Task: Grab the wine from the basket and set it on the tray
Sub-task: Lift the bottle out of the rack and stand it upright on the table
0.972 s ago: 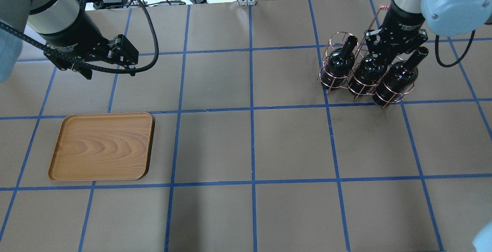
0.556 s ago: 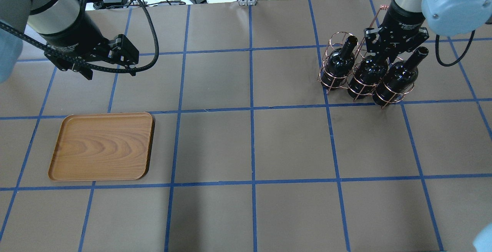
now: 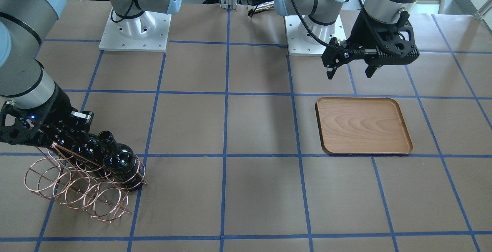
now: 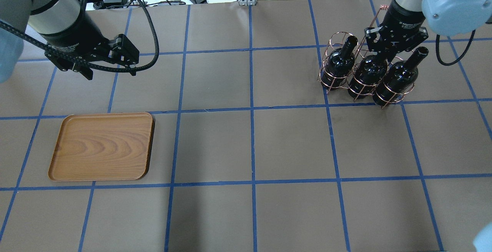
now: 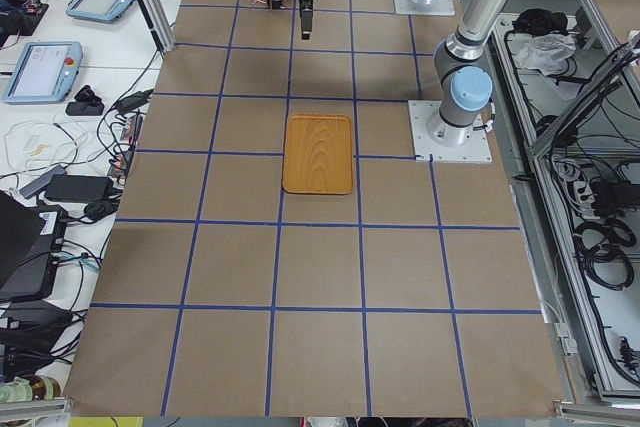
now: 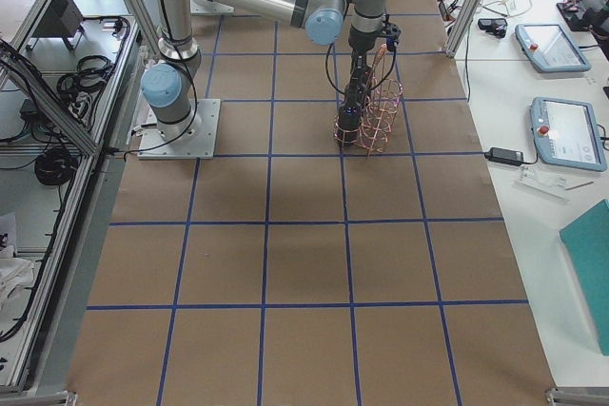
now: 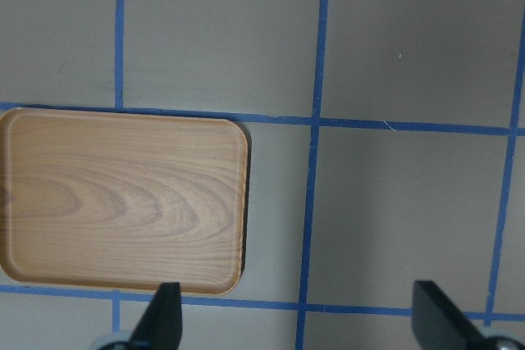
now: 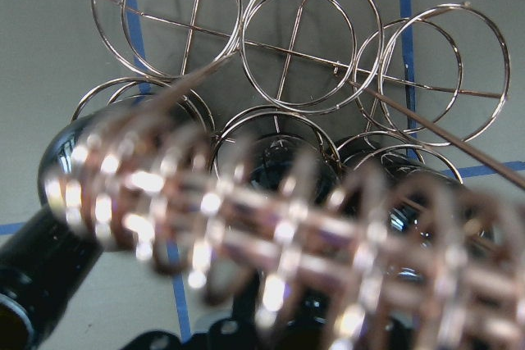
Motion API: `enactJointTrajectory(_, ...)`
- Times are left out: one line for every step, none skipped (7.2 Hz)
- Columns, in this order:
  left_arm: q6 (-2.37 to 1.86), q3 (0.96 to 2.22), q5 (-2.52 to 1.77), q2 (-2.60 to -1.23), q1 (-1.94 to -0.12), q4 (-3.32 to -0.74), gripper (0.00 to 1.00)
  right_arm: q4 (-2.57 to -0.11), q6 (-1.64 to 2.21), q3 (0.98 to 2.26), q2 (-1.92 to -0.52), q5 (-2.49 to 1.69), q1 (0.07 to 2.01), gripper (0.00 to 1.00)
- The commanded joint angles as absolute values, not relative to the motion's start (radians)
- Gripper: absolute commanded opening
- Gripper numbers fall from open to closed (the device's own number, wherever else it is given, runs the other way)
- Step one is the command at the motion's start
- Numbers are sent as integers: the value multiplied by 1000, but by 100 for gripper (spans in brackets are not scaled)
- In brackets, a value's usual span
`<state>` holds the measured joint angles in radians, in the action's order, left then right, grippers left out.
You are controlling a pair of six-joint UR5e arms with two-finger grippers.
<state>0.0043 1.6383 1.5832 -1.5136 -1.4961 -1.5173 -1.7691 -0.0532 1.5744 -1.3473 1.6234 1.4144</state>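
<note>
Wine: we see three black bottles in the upper right of the overhead view, all standing in the basket. The middle bottle (image 4: 368, 73) has its neck hidden under the right gripper. The left bottle (image 4: 338, 65) and the right bottle (image 4: 398, 76) show their necks free.
Basket: the copper wire basket (image 3: 82, 194) sits in the lower left of the front-facing view, and we find the bottles in the row of rings on the robot's side. Its coiled handle (image 8: 271, 227) is a blur across the right wrist view.
Right gripper: the right gripper (image 4: 386, 56) is down between the two outer necks, over the top of the middle bottle. We cannot tell whether its fingers pinch the neck or stand off it.
Tray: the wooden tray (image 4: 102, 146) lies flat in the lower left of the overhead view, well apart from the basket.
Left gripper: the left gripper (image 3: 349, 74) hangs in the air near the tray without touching it, its fingers spread wide. In its wrist view we see the two fingertips (image 7: 164, 317) at the bottom edge and the tray at the left.
Table: the table (image 4: 250, 144) is covered in brown paper crossed by blue tape lines (image 4: 251, 109).
</note>
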Motion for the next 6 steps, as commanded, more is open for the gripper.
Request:
enactJointTrajectory(5,1638,1583,-1514,-1496,-1516,100,-1769,-52,1562,-1350,1621,1414,1)
enactJointTrajectory(6,1638,1583,-1514,-1496,-1517,100,-1761,-51,1543,-1367,1621,1414,0)
enactJointTrajectory(6,1638,1585,-1514,-1496,-1516,100,-1717,-51,1501,-1394,1621,1419,0)
enactJointTrajectory(8,1638,1585,-1516,-1496,-1516,100,-1628,-51,1441,-1420,1621,1419,0)
enactJointTrajectory(9,1638,1586,-1516,-1496,-1517,100,-1541,-48,1390,-1451,1608,1420,0)
enactJointTrajectory(14,1638,1586,-1516,-1496,-1517,100,-1487,-40,1361,-1483,1582,1424,1)
